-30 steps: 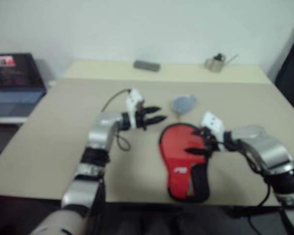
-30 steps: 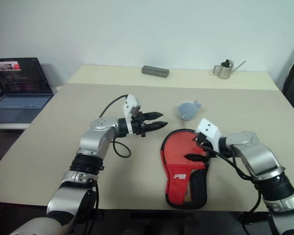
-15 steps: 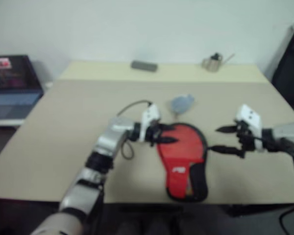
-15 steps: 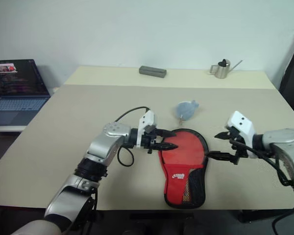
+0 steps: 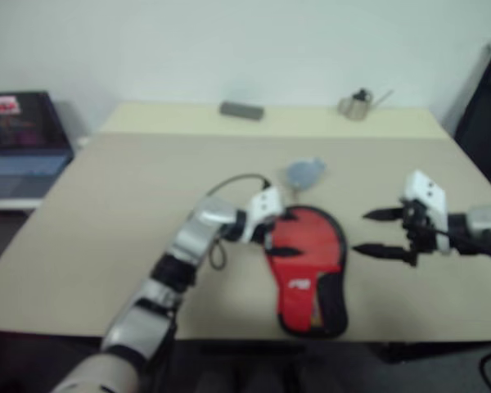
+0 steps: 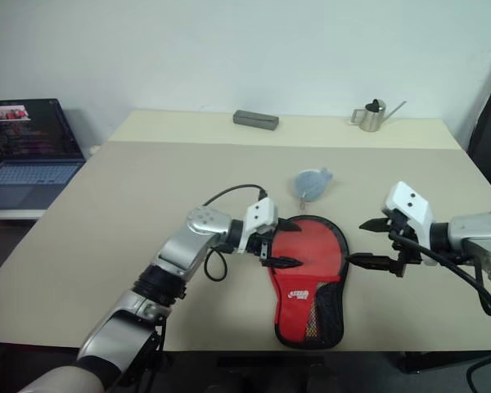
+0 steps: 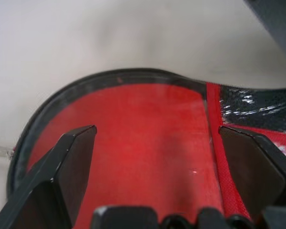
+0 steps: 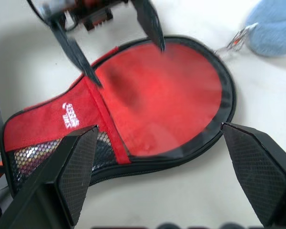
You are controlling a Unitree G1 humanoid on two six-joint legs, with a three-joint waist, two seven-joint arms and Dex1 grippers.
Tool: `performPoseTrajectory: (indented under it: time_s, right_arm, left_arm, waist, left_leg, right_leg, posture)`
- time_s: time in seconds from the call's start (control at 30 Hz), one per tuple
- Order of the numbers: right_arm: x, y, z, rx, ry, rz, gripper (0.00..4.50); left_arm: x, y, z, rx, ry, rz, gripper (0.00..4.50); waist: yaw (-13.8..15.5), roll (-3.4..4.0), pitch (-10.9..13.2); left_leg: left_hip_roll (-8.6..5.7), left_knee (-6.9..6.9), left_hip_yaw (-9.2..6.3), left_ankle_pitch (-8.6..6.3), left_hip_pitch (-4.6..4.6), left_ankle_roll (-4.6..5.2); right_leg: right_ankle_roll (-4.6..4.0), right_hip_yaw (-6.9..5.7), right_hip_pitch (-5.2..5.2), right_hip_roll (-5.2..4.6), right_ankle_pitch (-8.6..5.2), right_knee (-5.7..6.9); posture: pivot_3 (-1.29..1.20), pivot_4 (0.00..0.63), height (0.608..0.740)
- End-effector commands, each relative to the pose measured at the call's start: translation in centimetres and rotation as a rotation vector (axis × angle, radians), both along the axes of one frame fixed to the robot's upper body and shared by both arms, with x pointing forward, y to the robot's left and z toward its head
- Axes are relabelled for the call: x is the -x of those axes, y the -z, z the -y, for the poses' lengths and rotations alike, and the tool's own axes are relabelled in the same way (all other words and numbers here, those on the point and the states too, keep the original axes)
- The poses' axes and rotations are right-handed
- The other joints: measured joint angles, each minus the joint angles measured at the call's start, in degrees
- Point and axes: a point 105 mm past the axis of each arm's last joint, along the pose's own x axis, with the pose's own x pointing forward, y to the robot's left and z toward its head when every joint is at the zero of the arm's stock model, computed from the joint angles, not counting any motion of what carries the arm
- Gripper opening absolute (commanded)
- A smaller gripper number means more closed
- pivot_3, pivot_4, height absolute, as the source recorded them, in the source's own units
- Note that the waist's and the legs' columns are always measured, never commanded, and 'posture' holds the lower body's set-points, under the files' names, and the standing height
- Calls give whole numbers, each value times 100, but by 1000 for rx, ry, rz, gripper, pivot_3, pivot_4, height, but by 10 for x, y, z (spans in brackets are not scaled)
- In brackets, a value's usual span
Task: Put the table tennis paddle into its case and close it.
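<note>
The case [image 6: 309,264] lies flat on the beige table [image 6: 106,213], red with black trim, a white mark and black mesh at its narrow end [image 8: 43,152]. The table tennis paddle is hidden. My left gripper [image 6: 288,243] is open at the case's left edge, its fingers straddling the round red part [image 7: 143,143]. In the right wrist view the left gripper [image 8: 128,66] hovers just over that round part. My right gripper [image 6: 356,242] stands open a little to the right of the case, apart from it, with nothing between its fingers.
A blue-grey soft pouch with a key ring [image 6: 313,182] lies just behind the case. A grey block [image 6: 256,119] and a small metal watering can [image 6: 375,115] stand at the table's far edge. An open laptop [image 6: 24,147] sits off to the left.
My left gripper has moved right and down to the case's left edge and opened wide. My right gripper has drawn back to the right, off the case, still open.
</note>
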Motion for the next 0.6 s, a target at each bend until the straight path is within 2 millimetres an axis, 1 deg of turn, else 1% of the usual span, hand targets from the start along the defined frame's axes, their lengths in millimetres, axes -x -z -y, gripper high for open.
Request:
performPoseTrajectory:
  time_s: [0.03,0.13,0.2,0.3,0.5,0.6]
  right_arm:
    - [-12,-19,4,-26,29,79,4500]
    - [-24,-24,5,-54,54,97,4500]
    - [-39,-28,6,-98,100,110,4500]
    - [-54,-29,7,-128,141,111,4500]
    - [-109,-19,-1,-193,231,91,4500]
    - [-130,-14,-10,-209,258,78,4500]
  left_arm:
    - [-5,5,5,-2,-45,30,4473]
    - [-10,11,5,0,-91,21,4473]
    - [-11,15,5,-1,-105,13,4473]
    - [-10,19,4,-6,-108,13,4473]
    - [-6,25,3,-1,-118,-3,4473]
    - [-5,26,3,2,-122,-8,4473]
  waist:
    - [1,0,0]
    - [1,0,0]
    - [-5,0,0]
    - [-6,0,0]
    - [-22,3,-1]
    - [-18,3,-1]
  left_leg:
    - [0,0,0,0,0,0]
    - [0,0,0,0,0,0]
    - [0,0,0,0,0,0]
    - [0,0,3,0,1,0]
    - [0,-1,11,0,7,0]
    - [1,-2,9,0,5,0]
  right_leg:
    - [0,0,0,0,0,0]
    - [0,1,0,0,0,1]
    - [0,1,0,0,0,-1]
    - [0,2,0,-2,0,1]
    - [-1,7,0,-3,1,3]
    - [-2,5,-2,-3,1,2]
  posture:
    - [0,150,740]
    - [0,150,740]
    - [0,150,740]
    - [0,150,740]
    - [0,150,740]
    - [0,150,740]
